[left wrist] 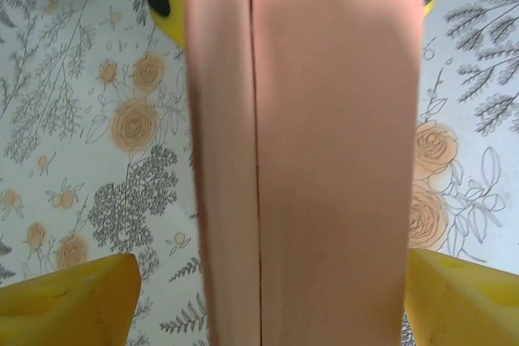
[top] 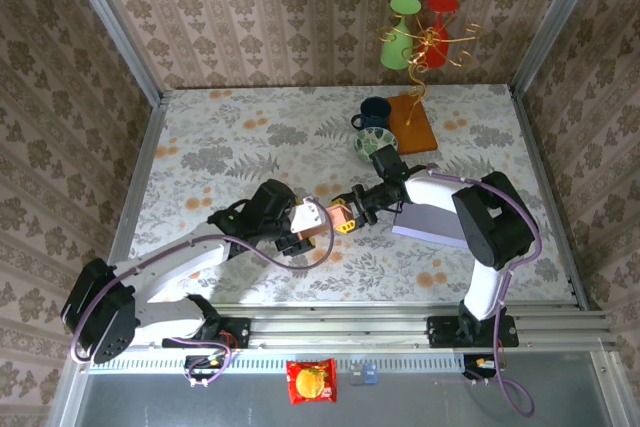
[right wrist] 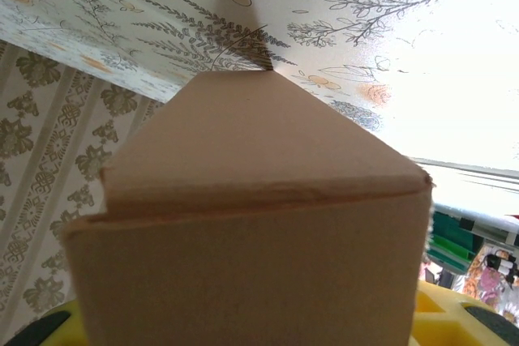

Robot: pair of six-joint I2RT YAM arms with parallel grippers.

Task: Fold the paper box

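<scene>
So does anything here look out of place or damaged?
One thing: a red snack packet lies off the table, down on the grey ledge at the near edge, which seems a stray spot for it. The paper box itself looks clean and undamaged.

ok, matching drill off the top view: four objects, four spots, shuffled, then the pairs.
1 paper box
2 dark mug
3 snack packet
4 lavender sheet

A near ledge, this side of the rail
B far side, beside the orange board
C partly under the right arm
D at the right end effector

Pairs: 1-D, 2-B, 3-A, 4-C
</scene>
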